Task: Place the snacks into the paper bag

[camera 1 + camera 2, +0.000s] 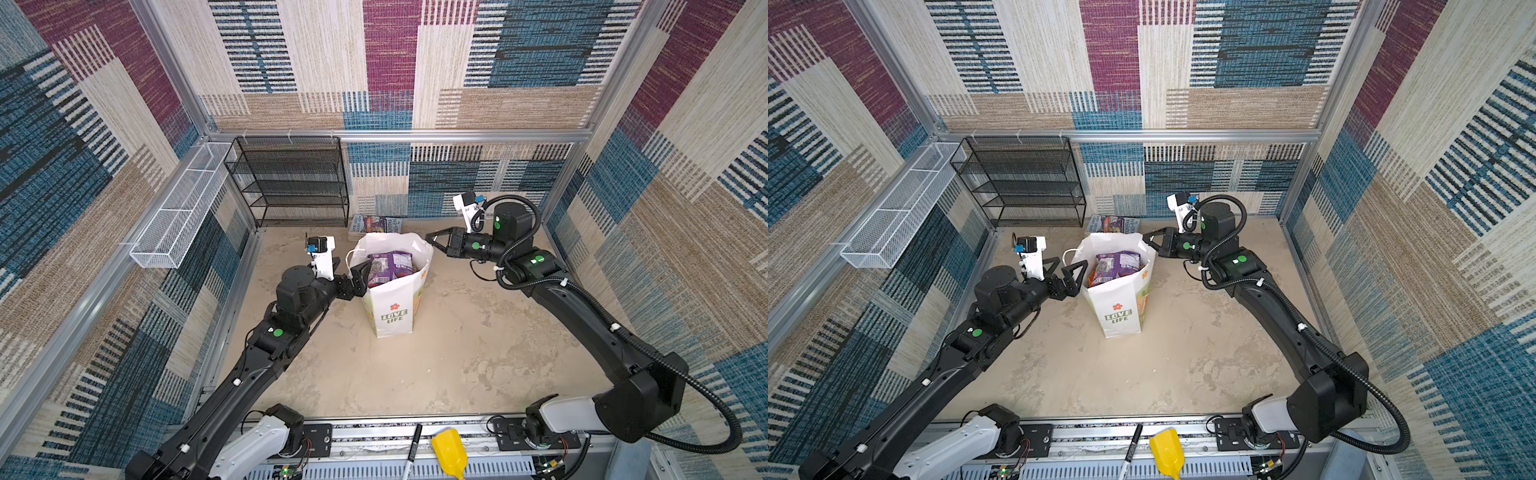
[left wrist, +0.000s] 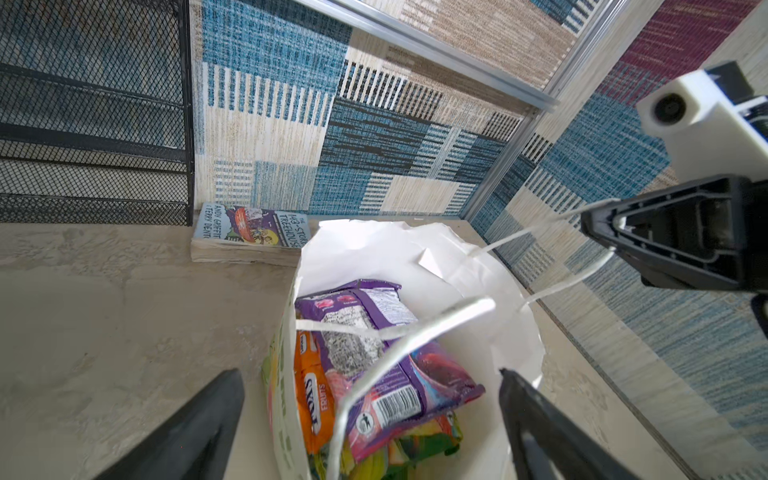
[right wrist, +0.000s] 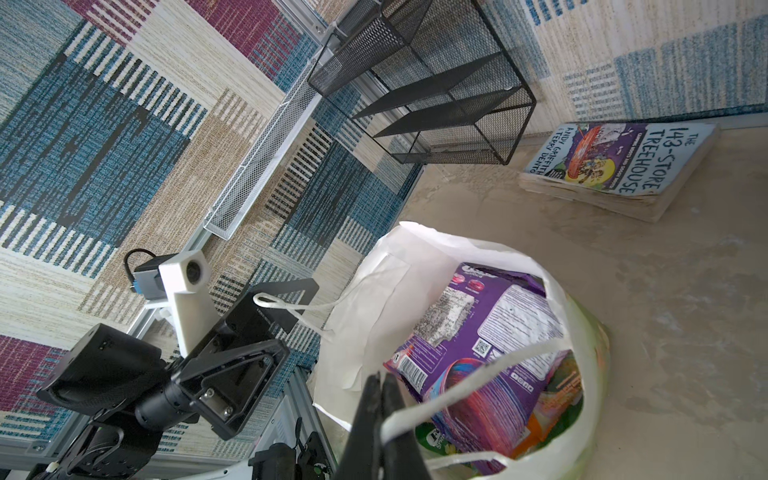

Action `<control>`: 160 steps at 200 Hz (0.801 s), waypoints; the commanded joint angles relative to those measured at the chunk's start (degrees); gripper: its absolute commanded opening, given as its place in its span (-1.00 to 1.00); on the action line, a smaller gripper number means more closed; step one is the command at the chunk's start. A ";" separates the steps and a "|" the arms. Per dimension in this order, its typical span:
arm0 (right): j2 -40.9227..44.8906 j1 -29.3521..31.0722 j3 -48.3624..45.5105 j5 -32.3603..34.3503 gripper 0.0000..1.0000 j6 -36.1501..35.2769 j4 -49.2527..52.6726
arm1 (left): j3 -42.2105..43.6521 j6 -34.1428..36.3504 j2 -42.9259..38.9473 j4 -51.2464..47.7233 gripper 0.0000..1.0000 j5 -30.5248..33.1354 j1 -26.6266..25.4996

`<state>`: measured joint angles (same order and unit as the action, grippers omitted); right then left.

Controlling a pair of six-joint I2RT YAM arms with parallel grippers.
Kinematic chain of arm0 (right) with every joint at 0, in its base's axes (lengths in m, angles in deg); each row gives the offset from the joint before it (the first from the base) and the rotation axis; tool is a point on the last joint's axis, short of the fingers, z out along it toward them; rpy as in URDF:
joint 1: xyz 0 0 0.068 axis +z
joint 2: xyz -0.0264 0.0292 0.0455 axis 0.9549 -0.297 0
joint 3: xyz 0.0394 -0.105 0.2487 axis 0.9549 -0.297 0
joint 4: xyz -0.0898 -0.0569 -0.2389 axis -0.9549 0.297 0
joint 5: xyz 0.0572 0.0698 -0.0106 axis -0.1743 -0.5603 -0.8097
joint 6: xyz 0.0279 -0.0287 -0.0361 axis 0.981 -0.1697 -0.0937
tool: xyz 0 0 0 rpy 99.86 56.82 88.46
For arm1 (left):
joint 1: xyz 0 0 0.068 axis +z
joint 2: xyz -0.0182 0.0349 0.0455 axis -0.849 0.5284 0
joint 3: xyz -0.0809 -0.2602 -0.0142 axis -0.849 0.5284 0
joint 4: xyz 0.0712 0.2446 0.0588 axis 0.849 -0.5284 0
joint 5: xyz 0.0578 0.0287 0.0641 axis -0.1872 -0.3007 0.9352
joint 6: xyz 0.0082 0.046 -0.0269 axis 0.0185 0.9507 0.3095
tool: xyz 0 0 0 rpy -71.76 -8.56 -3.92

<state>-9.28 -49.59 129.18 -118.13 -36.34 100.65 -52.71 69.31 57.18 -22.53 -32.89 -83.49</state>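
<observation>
Centre of a top view: one paper bag stands upright, holding the snacks. You can count three packets, purple, orange and yellow-green; any others are hidden. The right gripper is clenched on one cord handle; the left gripper gapes at the bag's left rim. The packets look light and slick, so pinch a sealed edge.

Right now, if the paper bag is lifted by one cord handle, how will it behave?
The paper bag would probably tilt and swing, since the right pincer pinches only one cord handle. Its creased walls look floppy and may buckle. The snacks reach near its rim, so it may tip.
</observation>
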 commanded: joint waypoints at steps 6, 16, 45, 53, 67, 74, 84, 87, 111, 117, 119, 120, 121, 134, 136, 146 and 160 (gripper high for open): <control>-0.12 -0.02 1.14 -1.28 -1.00 -0.74 -1.39 | -4.46 3.14 0.97 -8.21 0.90 -0.49 0.02; -0.04 0.02 1.24 -1.36 -1.00 -0.71 -1.38 | -6.29 3.55 2.13 -10.11 0.85 -0.22 0.02; 0.48 -0.02 1.14 -1.36 -1.00 -0.88 -0.65 | -11.02 5.84 6.30 -14.63 0.71 0.73 0.06; 0.73 -0.01 1.06 -1.35 -1.00 -1.07 -0.37 | -12.45 6.54 7.48 -16.06 0.68 0.84 0.07; 1.08 -0.02 0.88 -1.19 -1.00 -1.40 0.11 | -14.49 7.15 9.23 -17.75 0.60 1.03 0.11; 1.19 -0.01 0.88 -1.11 -1.00 -1.57 0.32 | -15.40 7.29 10.02 -18.26 0.53 0.97 0.11; 1.35 -0.01 0.88 -1.09 -1.00 -1.79 0.59 | -16.34 7.08 10.90 -18.83 0.46 1.14 0.22; 1.37 -0.02 0.88 -1.09 -1.00 -1.87 0.63 | -16.74 6.99 11.15 -18.87 0.43 1.28 0.19; 1.64 0.01 0.66 -1.00 -1.00 -2.21 1.09 | -18.23 6.77 12.24 -19.57 0.11 1.30 0.17; 1.72 0.05 0.63 -1.00 -1.00 -2.32 1.13 | -18.52 6.76 12.33 -19.51 0.01 1.25 0.24; 1.74 0.00 0.62 -1.00 -1.00 -2.35 1.23 | -18.58 6.76 12.34 -19.53 -0.02 1.30 0.25; 1.78 -0.01 0.62 -1.00 -1.00 -2.38 1.26 | -18.59 6.76 12.38 -19.52 -0.04 1.30 0.25; 1.84 -0.02 0.62 -1.00 -1.00 -2.40 1.28 | -18.59 6.72 12.36 -19.51 -0.05 1.35 0.25; 1.97 0.03 0.68 -0.80 -1.00 -2.57 1.38 | -18.97 6.63 12.62 -19.54 -0.23 1.34 0.25; 1.98 -0.01 0.68 -0.77 -1.00 -2.58 1.49 | -19.02 6.67 12.67 -19.58 -0.27 1.32 0.18; 1.98 0.02 0.96 -0.75 -1.00 -2.70 1.62 | -19.51 6.59 12.93 -19.85 -0.46 1.26 0.20; 1.77 -0.02 1.31 -0.73 -1.00 -2.93 1.87 | -20.61 6.38 13.50 -20.74 -0.72 1.43 0.25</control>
<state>-7.86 -49.56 129.70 -118.31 -38.31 104.13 -71.75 74.78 70.10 -42.32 -32.17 -83.34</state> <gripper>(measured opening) 0.052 0.222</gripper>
